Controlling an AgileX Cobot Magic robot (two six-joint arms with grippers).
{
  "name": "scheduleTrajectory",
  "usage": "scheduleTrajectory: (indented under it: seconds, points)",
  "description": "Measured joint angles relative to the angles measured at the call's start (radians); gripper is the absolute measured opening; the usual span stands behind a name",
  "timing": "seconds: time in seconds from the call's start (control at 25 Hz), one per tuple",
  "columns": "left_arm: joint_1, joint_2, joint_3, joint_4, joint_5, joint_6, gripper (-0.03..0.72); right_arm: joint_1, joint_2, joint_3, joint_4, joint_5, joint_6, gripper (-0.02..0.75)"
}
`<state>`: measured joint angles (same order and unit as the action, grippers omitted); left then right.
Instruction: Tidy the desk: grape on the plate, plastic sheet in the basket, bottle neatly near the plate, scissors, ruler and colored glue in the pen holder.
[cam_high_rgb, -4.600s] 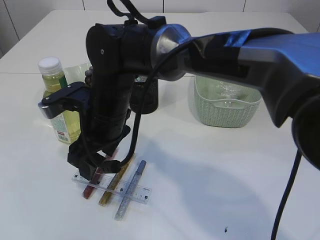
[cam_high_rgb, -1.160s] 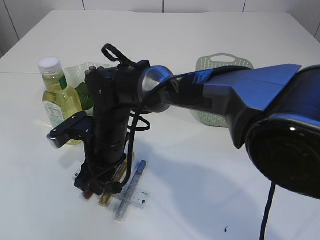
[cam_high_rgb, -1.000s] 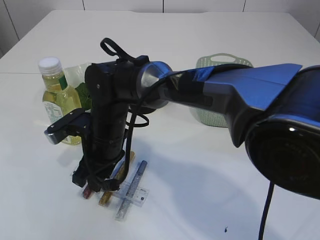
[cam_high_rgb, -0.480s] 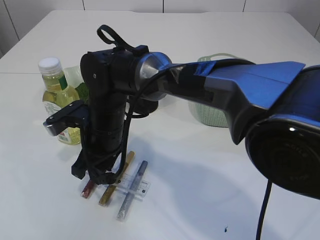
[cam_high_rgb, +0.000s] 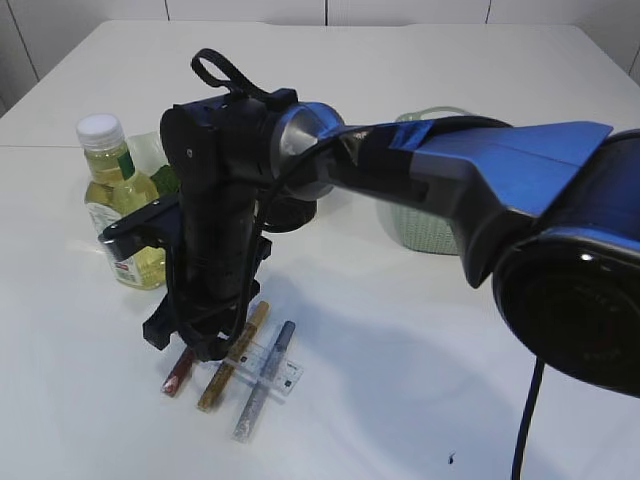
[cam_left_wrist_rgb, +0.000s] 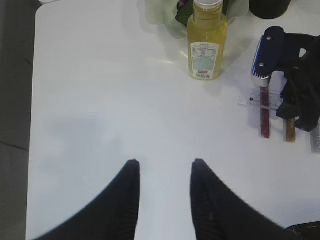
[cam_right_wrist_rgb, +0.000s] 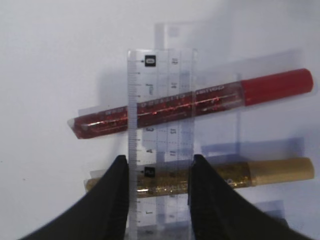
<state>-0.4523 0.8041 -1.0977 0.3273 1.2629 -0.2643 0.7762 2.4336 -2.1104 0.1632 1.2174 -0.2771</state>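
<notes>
My right gripper (cam_right_wrist_rgb: 157, 162) points down at the table and is shut on the clear ruler (cam_right_wrist_rgb: 160, 100), its fingers against the ruler's two long edges. The ruler hangs just above the red glue stick (cam_right_wrist_rgb: 275, 85) and the gold glue stick (cam_right_wrist_rgb: 280, 171). In the exterior view the right gripper (cam_high_rgb: 190, 345) stands over the red (cam_high_rgb: 178, 372), gold (cam_high_rgb: 222, 380) and silver (cam_high_rgb: 262, 390) sticks, with the ruler (cam_high_rgb: 275, 368) across them. My left gripper (cam_left_wrist_rgb: 163, 167) is open over bare table. The bottle (cam_high_rgb: 115, 200) stands upright. Scissors and plastic sheet are out of view.
A green basket (cam_high_rgb: 420, 225) sits behind the right arm. The black pen holder (cam_high_rgb: 290, 212) is mostly hidden by that arm. A pale plate (cam_high_rgb: 150, 145) with a green leaf lies behind the bottle (cam_left_wrist_rgb: 206, 40). The grape (cam_left_wrist_rgb: 180, 5) shows dark at the top edge.
The right gripper has come down a little and closed on the ruler. The ruler's left end still lies past the red stick.
</notes>
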Motion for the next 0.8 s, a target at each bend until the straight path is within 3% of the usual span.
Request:
scheduleTrajectory:
  seconds: [0.28,0.64,0.8]
  points:
    - [0.000,0.000,0.000,0.000,0.000,0.000,0.253,0.000,-0.098,0.052,-0.002,0.000,0.012,0.288]
    - [0.000,0.000,0.000,0.000,0.000,0.000,0.253,0.000,-0.347,0.391,0.024,0.000,-0.062,0.288]
    - [0.000,0.000,0.000,0.000,0.000,0.000,0.253,0.000,-0.466,0.572,0.045,-0.132,-0.105,0.288]
